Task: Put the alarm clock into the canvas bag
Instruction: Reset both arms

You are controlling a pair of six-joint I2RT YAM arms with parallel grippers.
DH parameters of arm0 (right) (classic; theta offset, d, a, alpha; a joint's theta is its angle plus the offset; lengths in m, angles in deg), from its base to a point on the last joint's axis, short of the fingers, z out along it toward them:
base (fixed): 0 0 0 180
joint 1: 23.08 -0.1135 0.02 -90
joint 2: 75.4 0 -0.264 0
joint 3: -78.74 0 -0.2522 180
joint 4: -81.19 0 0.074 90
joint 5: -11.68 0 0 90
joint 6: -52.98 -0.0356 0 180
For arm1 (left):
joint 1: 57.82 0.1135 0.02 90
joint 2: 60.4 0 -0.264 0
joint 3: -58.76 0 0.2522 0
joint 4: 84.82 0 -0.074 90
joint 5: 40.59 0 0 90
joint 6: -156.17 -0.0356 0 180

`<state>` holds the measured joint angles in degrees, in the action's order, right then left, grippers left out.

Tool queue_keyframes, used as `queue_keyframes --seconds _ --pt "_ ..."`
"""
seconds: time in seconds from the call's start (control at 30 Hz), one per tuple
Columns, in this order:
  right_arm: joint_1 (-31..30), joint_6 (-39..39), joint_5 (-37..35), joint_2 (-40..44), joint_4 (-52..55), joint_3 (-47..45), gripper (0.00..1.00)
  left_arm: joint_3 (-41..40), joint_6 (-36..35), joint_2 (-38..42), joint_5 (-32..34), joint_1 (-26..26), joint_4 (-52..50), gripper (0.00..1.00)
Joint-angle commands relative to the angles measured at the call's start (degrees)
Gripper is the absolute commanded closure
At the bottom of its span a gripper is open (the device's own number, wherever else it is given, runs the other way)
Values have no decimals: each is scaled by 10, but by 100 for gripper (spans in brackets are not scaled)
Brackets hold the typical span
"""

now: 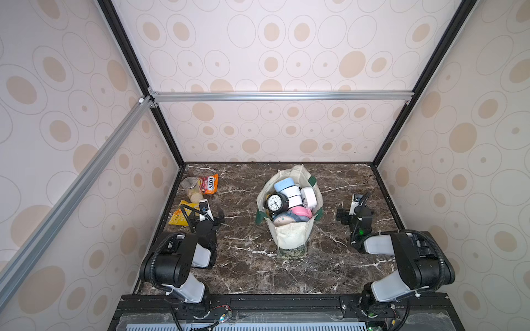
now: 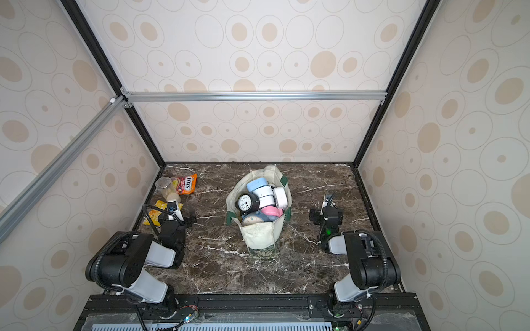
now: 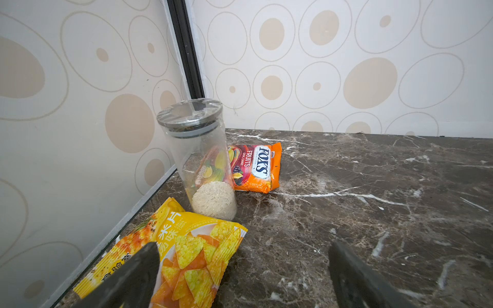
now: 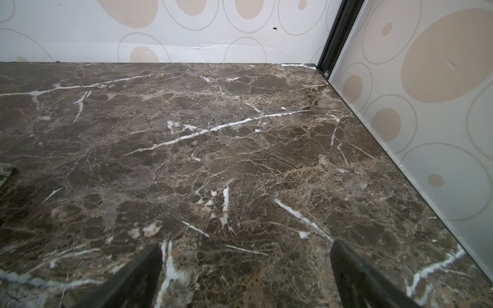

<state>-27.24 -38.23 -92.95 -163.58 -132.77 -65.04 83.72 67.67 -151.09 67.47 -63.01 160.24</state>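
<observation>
Marble table [image 1: 246,272]. Left gripper [image 3: 244,256]: jaws wide apart, empty, one finger over the yellow chip packet [image 3: 197,240], contact unclear. Centre: canvas bag [image 1: 289,238] upright, black alarm clock [image 1: 276,203] inside. Right gripper [image 4: 246,252]: jaws wide apart, empty, above bare marble.

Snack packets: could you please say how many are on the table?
2: the orange candy packet near the far-left corner; the yellow chips packet nearer, by the left wall. Others may be hidden.
</observation>
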Motion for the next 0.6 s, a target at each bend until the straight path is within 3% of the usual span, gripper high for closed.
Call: queue_keyframes --seconds 0.0,0.57 --pt "-2 0 -7 1 2 8 0 3 -6 -1 0 2 22 2" --pt "-2 6 7 -1 2 9 0 3 -6 -1 0 2 22 2"
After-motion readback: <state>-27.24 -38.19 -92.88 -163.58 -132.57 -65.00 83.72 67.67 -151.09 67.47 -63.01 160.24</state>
